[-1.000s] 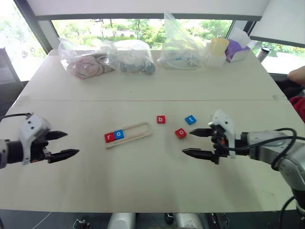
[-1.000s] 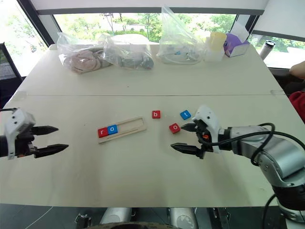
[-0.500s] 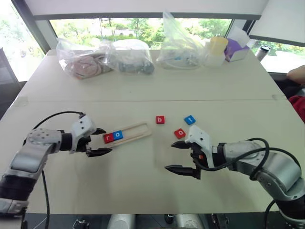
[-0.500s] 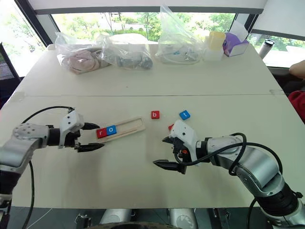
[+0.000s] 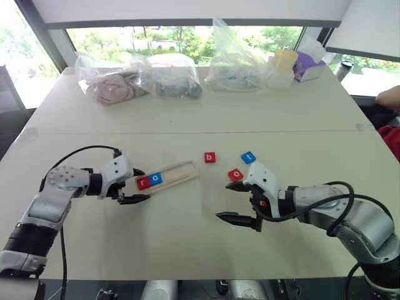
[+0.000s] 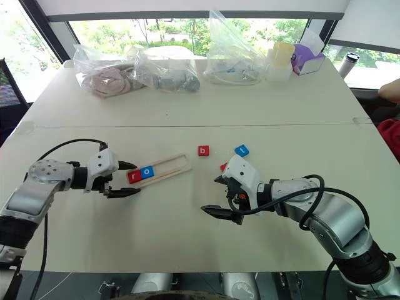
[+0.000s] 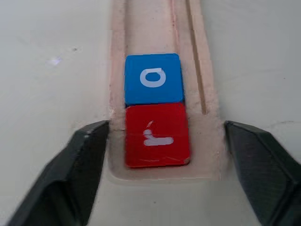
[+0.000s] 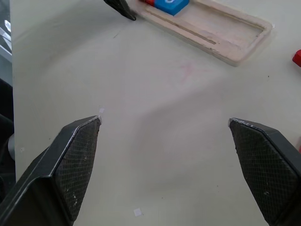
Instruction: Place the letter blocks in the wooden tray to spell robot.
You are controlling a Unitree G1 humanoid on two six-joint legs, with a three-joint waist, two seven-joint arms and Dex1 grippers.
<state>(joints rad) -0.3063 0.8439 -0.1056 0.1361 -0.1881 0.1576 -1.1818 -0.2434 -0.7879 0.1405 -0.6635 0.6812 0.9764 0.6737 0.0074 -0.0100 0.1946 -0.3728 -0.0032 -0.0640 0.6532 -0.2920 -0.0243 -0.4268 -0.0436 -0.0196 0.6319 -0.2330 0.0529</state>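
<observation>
Tray [image 5: 169, 177] centre-left on table, red r [image 7: 156, 135] and blue o [image 7: 153, 78] at its left end. Left gripper [image 5: 137, 185] straddling that end, fingers not yet clamped on tray. Right gripper [image 5: 236, 202] spread wide, holding nothing; b [image 5: 210, 157], t [image 5: 249, 157], o [image 5: 235, 174] loose right of centre.

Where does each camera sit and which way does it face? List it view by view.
Eye views: on the head, looking forward and down over the table; both arms show, left jaws straddling the tray, right jaws open.
Left wrist view: on that wrist, looking along its jaws at the tray end holding r and o.
Right wrist view: on that wrist, looking across bare table toward the tray; its own open jaws show.
Shared: every view shows the tray.
</observation>
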